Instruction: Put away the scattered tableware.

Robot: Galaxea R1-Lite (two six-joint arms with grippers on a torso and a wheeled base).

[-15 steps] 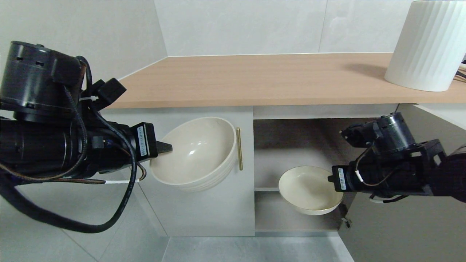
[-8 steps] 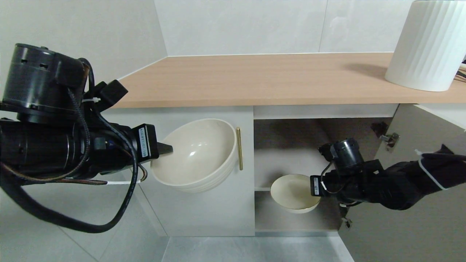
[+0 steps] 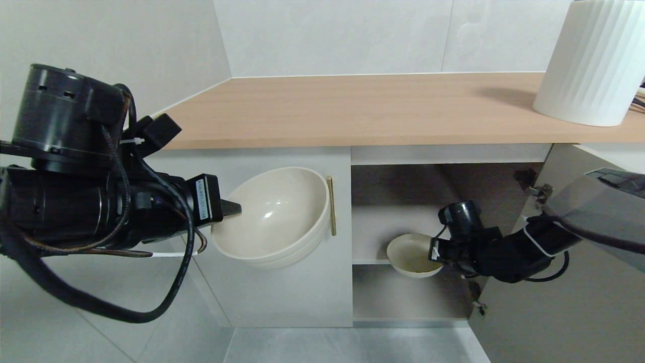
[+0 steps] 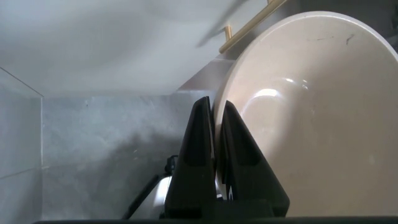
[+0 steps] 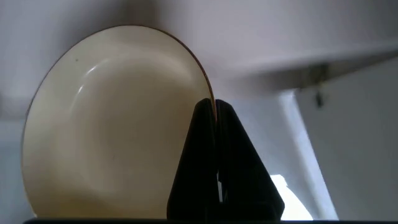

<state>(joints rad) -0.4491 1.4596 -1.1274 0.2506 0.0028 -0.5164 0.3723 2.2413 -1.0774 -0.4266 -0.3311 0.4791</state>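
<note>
Item: small bowl (image 3: pixel 409 253), rim pinched in my right claw (image 3: pixel 434 250), level with the cabinet shelf's (image 3: pixel 367 261) front edge; left claw (image 3: pixel 233 206), farther off, clamps large bowl (image 3: pixel 274 214).

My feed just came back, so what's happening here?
The robot is stowing two cream bowls. The right tool is shut on the rim of the small bowl, holding it inside the open cabinet compartment at shelf height; whether it touches the shelf is unclear. The left tool is shut on the rim of the large bowl, held in front of the closed door beside its brass handle.
</note>
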